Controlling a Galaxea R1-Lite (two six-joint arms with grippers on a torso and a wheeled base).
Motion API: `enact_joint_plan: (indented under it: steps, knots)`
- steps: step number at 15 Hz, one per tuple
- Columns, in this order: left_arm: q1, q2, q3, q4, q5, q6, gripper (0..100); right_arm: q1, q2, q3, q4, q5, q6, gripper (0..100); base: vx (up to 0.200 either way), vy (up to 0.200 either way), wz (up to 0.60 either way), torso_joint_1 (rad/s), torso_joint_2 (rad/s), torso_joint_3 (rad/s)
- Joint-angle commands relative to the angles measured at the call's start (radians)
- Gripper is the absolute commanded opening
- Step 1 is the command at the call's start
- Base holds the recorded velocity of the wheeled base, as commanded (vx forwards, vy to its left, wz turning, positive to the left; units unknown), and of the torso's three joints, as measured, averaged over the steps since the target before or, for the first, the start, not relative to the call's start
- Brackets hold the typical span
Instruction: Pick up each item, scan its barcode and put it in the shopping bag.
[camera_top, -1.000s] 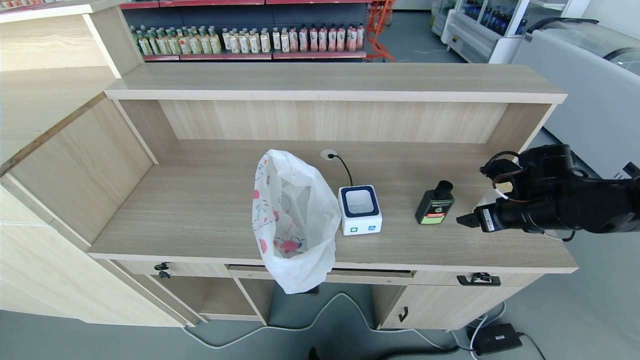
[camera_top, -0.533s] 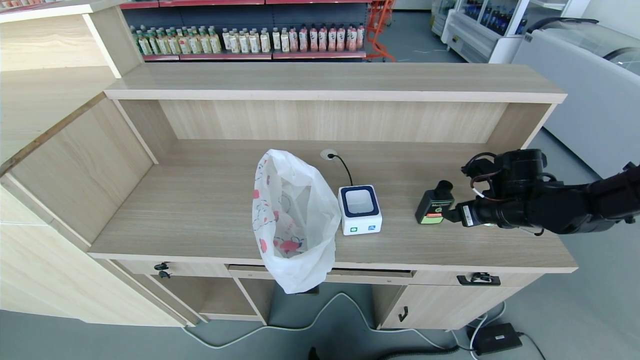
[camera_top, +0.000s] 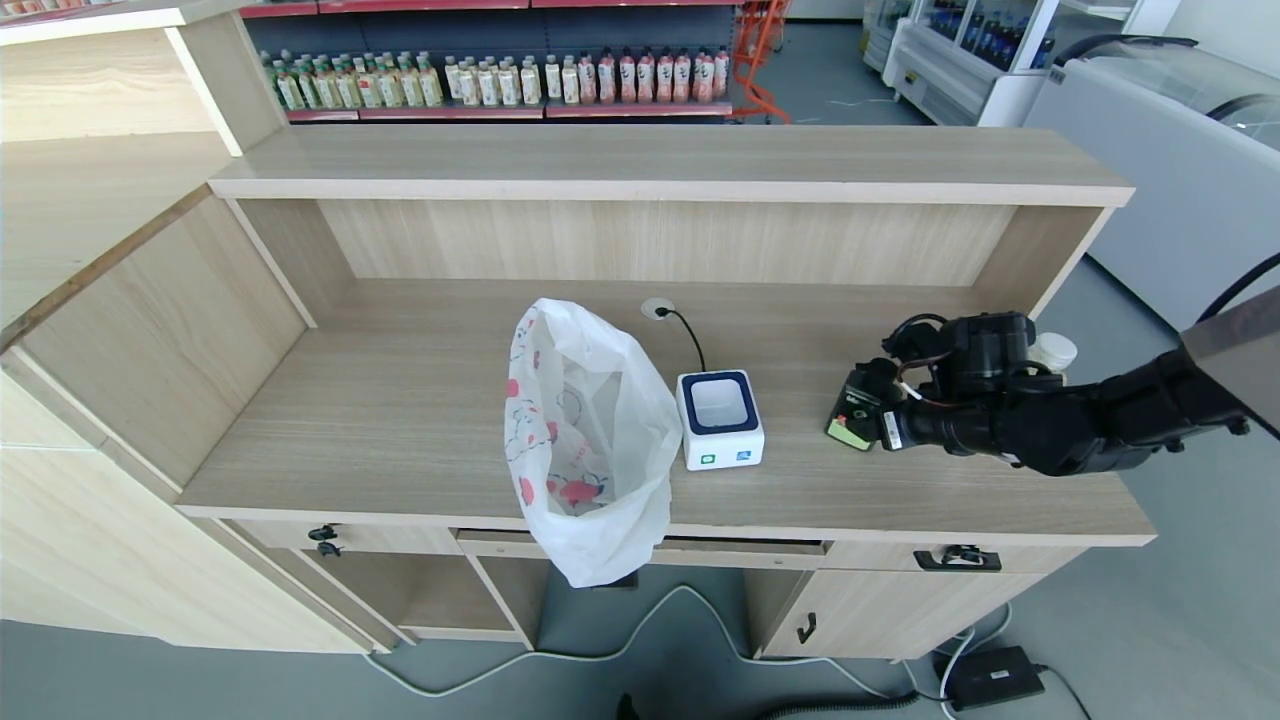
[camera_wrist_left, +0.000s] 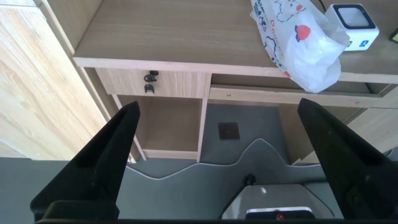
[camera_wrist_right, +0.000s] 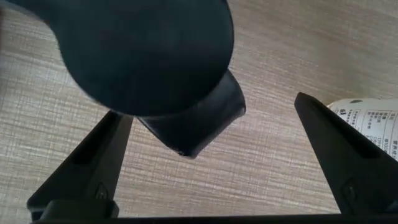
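Closing in over the last second, the right jaws now stand open astride the dark bottle (camera_top: 850, 415), which sits on the worktop (camera_top: 420, 400) right of the scanner (camera_top: 720, 418); a grasp looks next. A white bottle (camera_top: 1052, 350) stands near behind the arm. Open room lies leftward, toward the bag (camera_top: 590, 440). The left jaws hang open in front of the counter, above worktop height.

Wooden checkout counter (camera_top: 400, 420), bottle shelves (camera_top: 500, 85) behind, freezers (camera_top: 1160, 140) right, grey floor (camera_top: 1150, 620)
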Motion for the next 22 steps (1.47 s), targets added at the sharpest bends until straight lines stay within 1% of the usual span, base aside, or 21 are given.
enact_joint_plan:
  steps: [1, 3, 6, 7, 8, 9, 10, 14, 16, 19, 20, 22]
  knots:
    - [0.0, 0.0, 0.0, 0.0, 0.0, -0.001, 100, 0.016, 0.046, -0.055, -0.001, 0.01, 0.004, 100, 0.0, 0.0, 0.0, 0.0, 0.0, 0.0]
    - [0.0, 0.0, 0.0, 0.0, 0.0, -0.001, 100, 0.024, 0.072, -0.088, -0.005, 0.063, -0.001, 100, 0.0, 0.0, 0.0, 0.0, 0.0, 0.0]
    - [0.0, 0.0, 0.0, 0.0, 0.0, -0.001, 100, 0.027, 0.123, -0.11, -0.1, 0.155, -0.001, 100, 0.0, 0.0, 0.0, 0.0, 0.0, 0.0]
    - [0.0, 0.0, 0.0, 0.0, 0.0, 0.001, 100, 0.028, 0.143, -0.113, -0.134, 0.211, -0.003, 100, 0.0, 0.0, 0.0, 0.0, 0.0, 0.0]
    - [0.0, 0.0, 0.0, 0.0, 0.0, -0.001, 100, 0.03, 0.155, -0.115, -0.159, 0.247, -0.004, 100, 0.0, 0.0, 0.0, 0.0, 0.0, 0.0]
    - [0.0, 0.0, 0.0, 0.0, 0.0, -0.001, 100, 0.03, 0.167, -0.113, -0.189, 0.265, -0.01, 100, 0.0, 0.0, 0.0, 0.0, 0.0, 0.0]
    - [0.0, 0.0, 0.0, 0.0, 0.0, -0.001, 100, 0.03, 0.181, -0.115, -0.208, 0.268, -0.023, 0, 0.0, 0.0, 0.0, 0.0, 0.0, 0.0]
    - [0.0, 0.0, 0.0, 0.0, 0.0, 0.001, 100, 0.03, 0.206, -0.173, -0.212, 0.27, -0.049, 0, 0.0, 0.0, 0.0, 0.0, 0.0, 0.0]
    - [0.0, 0.0, 0.0, 0.0, 0.0, -0.001, 100, 0.024, 0.169, -0.2, -0.225, 0.273, -0.078, 0, 0.0, 0.0, 0.0, 0.0, 0.0, 0.0]
    - [0.0, 0.0, 0.0, 0.0, 0.0, -0.001, 100, 0.002, 0.046, -0.113, -0.264, 0.313, -0.087, 0, 0.0, 0.0, 0.0, 0.0, 0.0, 0.0]
    - [0.0, 0.0, 0.0, 0.0, 0.0, -0.001, 100, -0.028, -0.043, -0.029, -0.266, 0.345, -0.139, 0, 0.0, 0.0, 0.0, 0.0, 0.0, 0.0]
    - [0.0, 0.0, 0.0, 0.0, 0.0, -0.001, 100, -0.075, -0.198, 0.137, -0.267, 0.349, -0.308, 0, 0.0, 0.0, 0.0, 0.0, 0.0, 0.0]
